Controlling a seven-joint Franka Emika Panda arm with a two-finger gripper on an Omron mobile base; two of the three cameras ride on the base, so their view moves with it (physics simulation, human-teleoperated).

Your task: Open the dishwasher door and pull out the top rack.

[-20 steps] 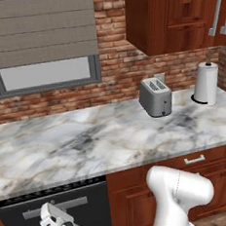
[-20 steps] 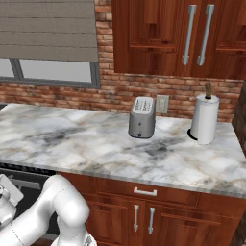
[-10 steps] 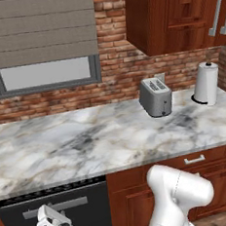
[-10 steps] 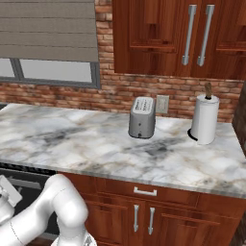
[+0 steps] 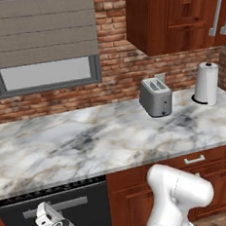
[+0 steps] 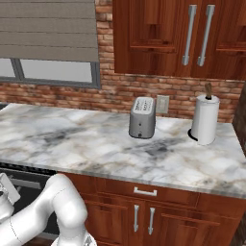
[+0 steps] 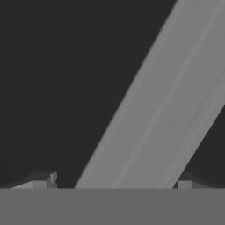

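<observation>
Left base view, change: the white wrist has moved a little left in front of the dishwasher door (image 5: 90, 210) than half a second ago; the rest of the scene matches
Left base view, door: flat black panel under the tabletop's (image 5: 89, 146) front edge at the lower left, shut, dotted strip along its top, grey bar handle (image 5: 60, 206) across it
Left base view, tabletop: veined grey-white marble; boxy silver toaster (image 5: 155, 97) and upright white paper towel roll (image 5: 206, 83) toward its back right corner
Right base view, change: the white wrist is a little further left than in the earlier picture
Right base view, door: black sliver at the lower left edge, below the tabletop front
Right base view, cabinets: reddish-brown wood with silver bar handles, above and below the marble
Hand view, handle: smooth grey bar running slantwise across the matte black door, close up
Hand view, gripper: gripper (image 7: 114, 183) spread wide, one dark tip either side of the bar, holding nothing
</observation>
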